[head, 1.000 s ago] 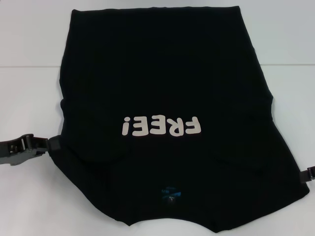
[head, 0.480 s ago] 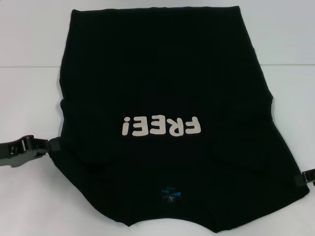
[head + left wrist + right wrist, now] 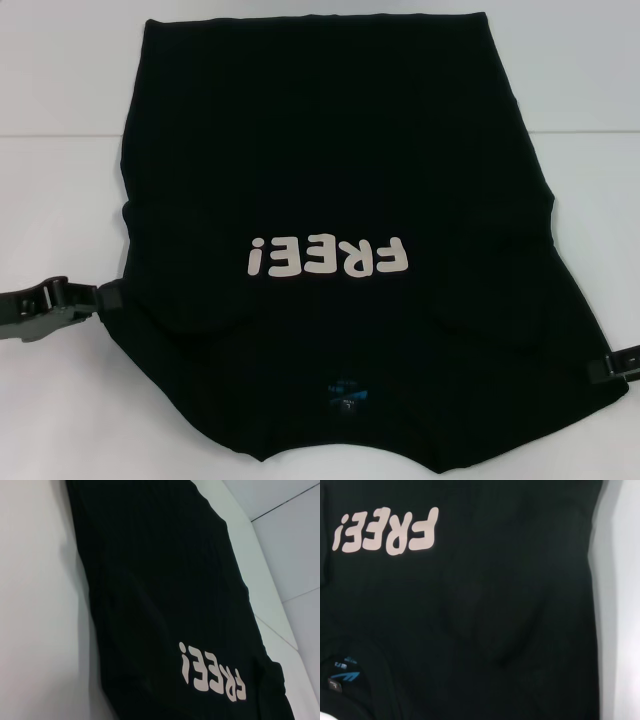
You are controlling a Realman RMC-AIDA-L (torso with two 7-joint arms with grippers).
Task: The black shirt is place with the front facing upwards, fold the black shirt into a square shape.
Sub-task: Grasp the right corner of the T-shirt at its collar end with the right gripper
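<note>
The black shirt [image 3: 330, 160] lies front up on the white table, its pale "FREE!" lettering [image 3: 328, 258] upside down to me and the blue neck label [image 3: 345, 393] near the front edge. Both sleeves are folded inward onto the body. My left gripper [image 3: 108, 296] sits low at the shirt's left edge, touching the fabric. At the shirt's right edge my right gripper [image 3: 608, 368] is only partly in frame. The left wrist view shows the shirt [image 3: 165, 580] with its lettering [image 3: 212, 672]. In the right wrist view are the shirt [image 3: 510, 605] and label [image 3: 342, 675].
The white table [image 3: 60, 200] shows bare on both sides of the shirt and beyond its far hem. A seam line crosses the table surface at the back. The shirt's collar end reaches the picture's near edge.
My right gripper has slid slightly nearer and inward along the shirt's right edge. The left gripper and the shirt have hardly shifted.
</note>
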